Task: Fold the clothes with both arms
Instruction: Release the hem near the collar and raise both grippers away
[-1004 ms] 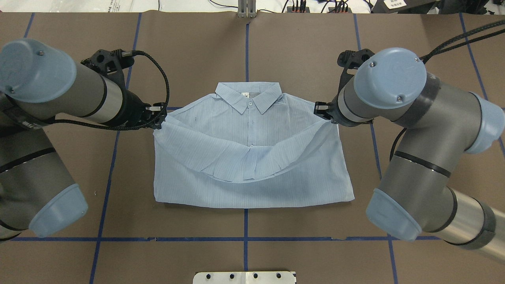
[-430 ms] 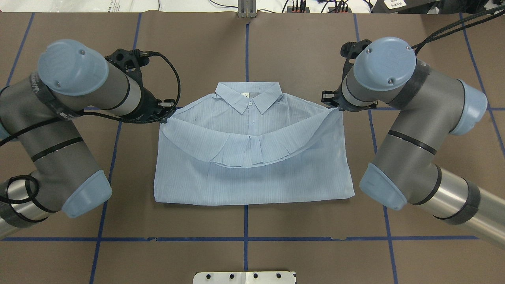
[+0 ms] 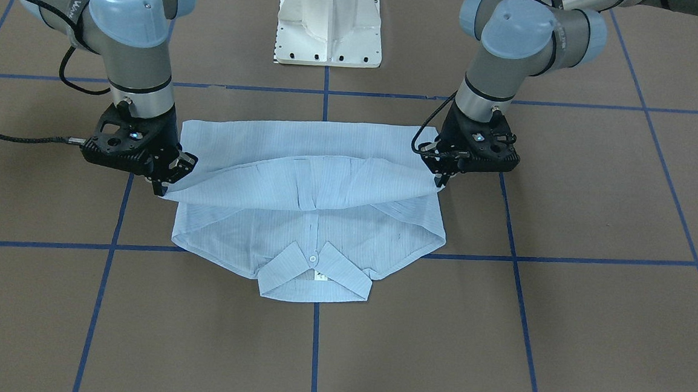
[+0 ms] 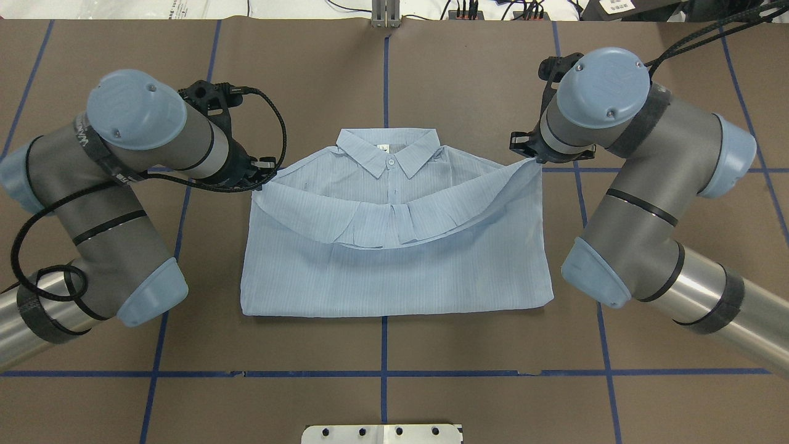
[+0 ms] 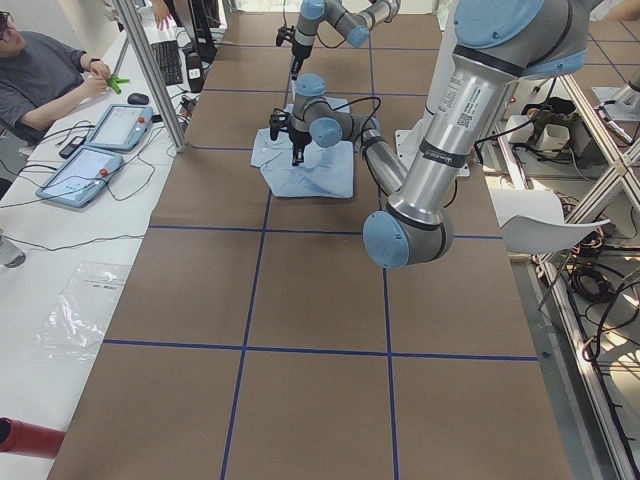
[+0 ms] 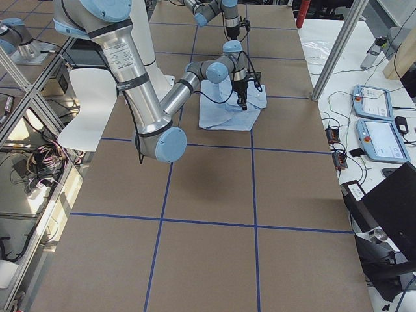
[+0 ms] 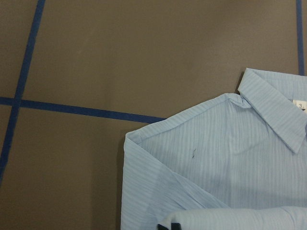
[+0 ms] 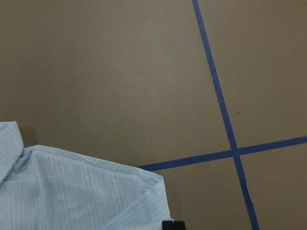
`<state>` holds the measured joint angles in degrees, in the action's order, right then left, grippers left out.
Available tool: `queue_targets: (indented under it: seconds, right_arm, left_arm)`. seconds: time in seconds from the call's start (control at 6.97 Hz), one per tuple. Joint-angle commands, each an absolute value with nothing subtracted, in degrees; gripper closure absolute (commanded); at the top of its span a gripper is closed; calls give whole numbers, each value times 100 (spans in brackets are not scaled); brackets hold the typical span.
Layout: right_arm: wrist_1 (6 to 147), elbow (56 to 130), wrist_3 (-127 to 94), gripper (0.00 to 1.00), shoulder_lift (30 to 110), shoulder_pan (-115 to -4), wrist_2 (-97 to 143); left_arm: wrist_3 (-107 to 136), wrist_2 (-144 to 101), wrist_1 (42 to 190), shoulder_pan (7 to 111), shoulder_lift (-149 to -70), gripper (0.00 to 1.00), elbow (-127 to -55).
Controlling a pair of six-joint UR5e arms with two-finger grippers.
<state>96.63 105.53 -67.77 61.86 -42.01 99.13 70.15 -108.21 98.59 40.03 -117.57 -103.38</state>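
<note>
Light-blue striped shirt [image 4: 394, 271], hem lifted, sagging mid-fold.

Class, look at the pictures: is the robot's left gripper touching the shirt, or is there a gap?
Touching. In the front-facing view the left gripper pinches a raised corner of the shirt, and the cloth's edge hangs from it.

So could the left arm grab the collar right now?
Probably not yet: the collar lies close and uncovered, but the left gripper is busy pinching a corner of the shirt.
</note>
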Motion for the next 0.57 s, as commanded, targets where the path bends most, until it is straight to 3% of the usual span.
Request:
queue_targets:
  seconds: [0.0, 0.43]
  right_arm:
    - [9267, 10189, -6750, 100, 6214, -4245, 9905]
    - [8544, 9537, -6733, 100, 6240, -4245, 9905]
  left_arm:
    - [6952, -10784, 10334, 4147, -11760, 100, -9889]
    - [6627, -10784, 10739, 4192, -11918, 100, -9204]
